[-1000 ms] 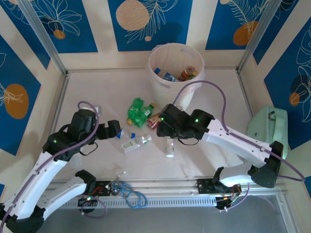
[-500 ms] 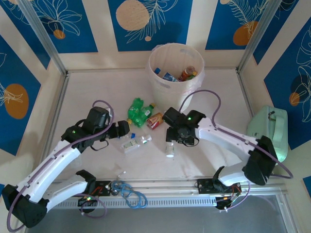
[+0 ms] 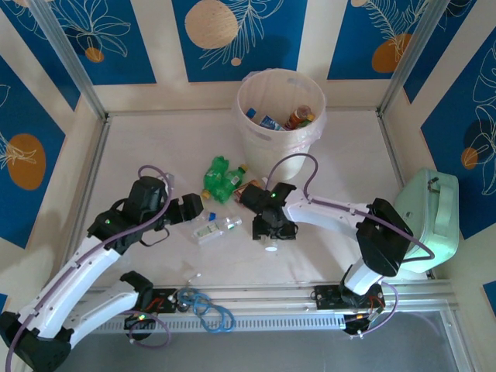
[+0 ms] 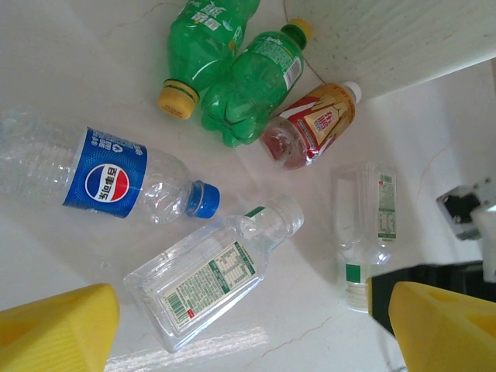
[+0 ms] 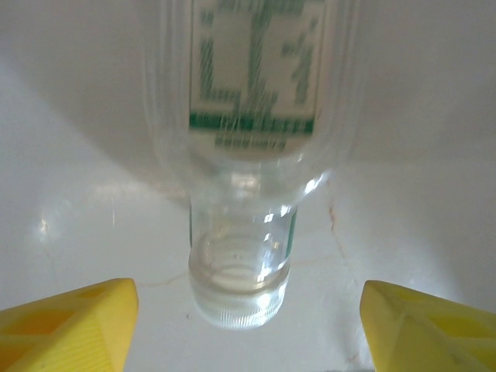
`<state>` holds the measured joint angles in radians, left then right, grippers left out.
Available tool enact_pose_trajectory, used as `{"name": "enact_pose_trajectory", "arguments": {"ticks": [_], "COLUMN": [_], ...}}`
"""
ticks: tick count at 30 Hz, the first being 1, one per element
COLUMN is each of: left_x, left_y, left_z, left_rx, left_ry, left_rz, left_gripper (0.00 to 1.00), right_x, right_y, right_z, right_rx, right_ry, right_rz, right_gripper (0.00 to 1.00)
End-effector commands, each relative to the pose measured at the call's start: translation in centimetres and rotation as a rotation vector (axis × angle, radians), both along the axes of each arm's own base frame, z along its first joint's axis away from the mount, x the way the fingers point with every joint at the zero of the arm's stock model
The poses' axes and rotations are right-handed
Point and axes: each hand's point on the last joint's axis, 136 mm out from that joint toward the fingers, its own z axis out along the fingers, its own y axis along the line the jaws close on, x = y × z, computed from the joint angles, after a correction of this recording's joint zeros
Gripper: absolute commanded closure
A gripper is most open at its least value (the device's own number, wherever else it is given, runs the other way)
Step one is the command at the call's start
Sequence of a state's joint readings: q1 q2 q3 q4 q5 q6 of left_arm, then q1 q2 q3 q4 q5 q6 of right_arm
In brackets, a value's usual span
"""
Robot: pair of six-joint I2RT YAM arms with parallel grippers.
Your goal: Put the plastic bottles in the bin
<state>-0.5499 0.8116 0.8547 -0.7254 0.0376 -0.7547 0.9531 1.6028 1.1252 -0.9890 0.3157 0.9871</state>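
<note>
Overhead, we see the clear bottle [image 3: 270,246] lying on the table [image 3: 155,155] beneath the right gripper [image 3: 271,231], cap toward the near edge, short of the bin [image 3: 263,143]. At the left wrist, the left gripper [image 4: 252,310] hangs released over a flat bottle [image 4: 205,279], cap pointing up-right. At the right wrist, the clear bottle's ribbed cap points down-frame between spread, untouching fingers [image 5: 70,325].

Bottles [image 3: 223,180] on table [image 3: 155,139] just in front of bin [image 3: 267,147], w/ more inside; case [image 3: 430,217] far rt.
</note>
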Motion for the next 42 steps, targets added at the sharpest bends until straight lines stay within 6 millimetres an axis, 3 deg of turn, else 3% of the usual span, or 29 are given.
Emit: {"name": "enact_pose_trajectory", "arguments": {"ticks": [1,7,15,21,26,30,35,38,42], "left_x": [-0.3,-0.1,-0.4,-0.4,-0.3,-0.3,0.0,0.2,0.7], "left_y": [0.4,0.2,0.2,0.2,0.1,-0.1,-1.2,-2.9,-5.0], "left_z": [-0.6,-0.1,-1.0,-1.0,-0.4,0.1,1.3,3.0,6.8], "left_rx": [-0.005,-0.015,-0.021,-0.025,-0.034,-0.043,-0.092,-0.172,-0.306], "left_ry": [0.02,0.007,0.022,0.019,0.011,0.002,-0.02,-0.042,-0.112], "left_rz": [0.018,0.017,0.019,0.02,0.017,0.008,-0.033,-0.091,-0.166], "left_gripper": [0.1,0.1,0.1,0.1,0.09,0.07,0.05,0.05,0.03], "right_x": [-1.6,-1.5,-1.1,-1.1,-1.1,-1.0,-1.0,-0.8,-0.5], "right_y": [-1.4,-0.7,-0.2,-0.3,-0.3,0.3,1.6,3.4,5.8], "right_z": [-0.2,-2.3,-4.0,-3.6,-2.4,-0.5,3.3,6.9,13.0], "right_rx": [-0.045,-0.043,-0.026,-0.03,-0.023,0.029,0.156,0.315,0.572], "right_ry": [0.058,0.128,0.184,0.165,0.103,0.01,-0.147,-0.242,-0.354], "right_rz": [-0.055,-0.055,-0.045,-0.044,-0.026,0.026,0.106,0.152,0.216], "right_gripper": [0.26,0.36,0.47,0.61,0.66,0.68,0.69,0.69,0.69]}}
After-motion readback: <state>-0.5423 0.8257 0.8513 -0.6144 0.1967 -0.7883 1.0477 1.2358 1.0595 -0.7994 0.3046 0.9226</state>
